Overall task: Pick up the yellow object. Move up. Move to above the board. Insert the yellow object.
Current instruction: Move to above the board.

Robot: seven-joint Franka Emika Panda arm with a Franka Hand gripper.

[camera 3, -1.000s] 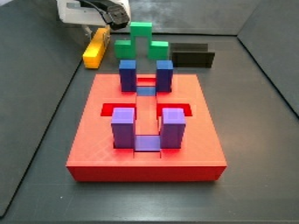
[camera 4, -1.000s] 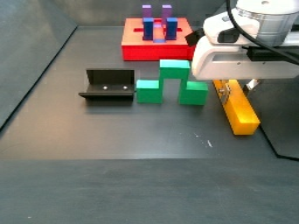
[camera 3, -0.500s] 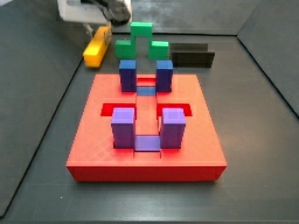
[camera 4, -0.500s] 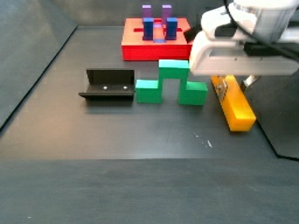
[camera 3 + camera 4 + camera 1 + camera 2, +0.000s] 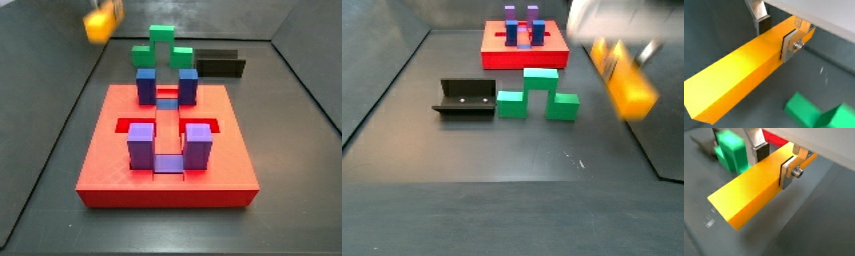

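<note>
Gripper [image 5: 777, 31] pinching yellow object [image 5: 741, 71], off the floor.
Silver fingers [image 5: 789, 171] clamp bar's sides in both wrist views; blurred in side views, bar [image 5: 623, 80] up in air, w/ dark grey matte floor [image 5: 489, 150] below. Board [image 5: 167, 150] on floor, well apart; green block [image 5: 540, 95], fixture [image 5: 465, 98] nearby. Dark walls around.
</note>
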